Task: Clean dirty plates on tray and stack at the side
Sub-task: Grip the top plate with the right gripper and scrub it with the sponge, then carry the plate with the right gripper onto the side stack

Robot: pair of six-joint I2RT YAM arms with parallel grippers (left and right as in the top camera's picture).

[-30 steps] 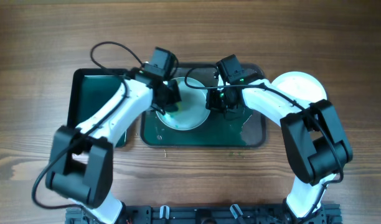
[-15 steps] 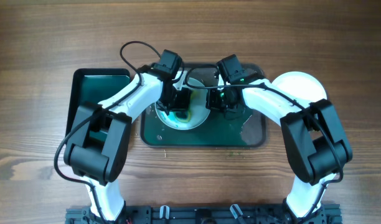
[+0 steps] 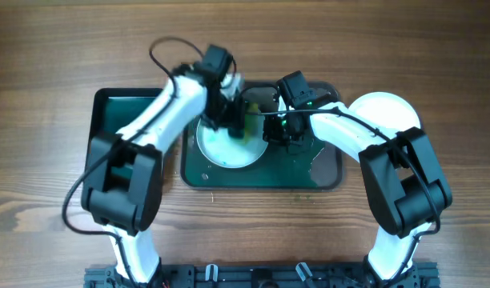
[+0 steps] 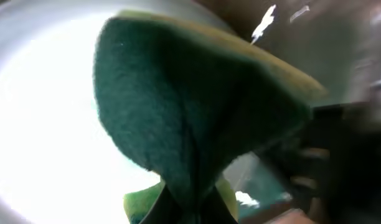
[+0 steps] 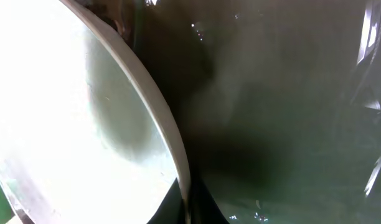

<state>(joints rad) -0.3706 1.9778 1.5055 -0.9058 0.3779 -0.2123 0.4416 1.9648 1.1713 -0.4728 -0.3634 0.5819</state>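
Plate (image 3: 221,150) on tray (image 3: 325,178), right rim pinched by right gripper (image 3: 275,134), face lying just robot-ward of left gripper (image 3: 233,118), clamped on sponge (image 4: 197,106) at plate's far edge.

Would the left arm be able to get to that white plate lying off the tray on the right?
Probably not: the right arm lies across the way to that side plate, right hand gripping the other plate, and the left hand holds a sponge.
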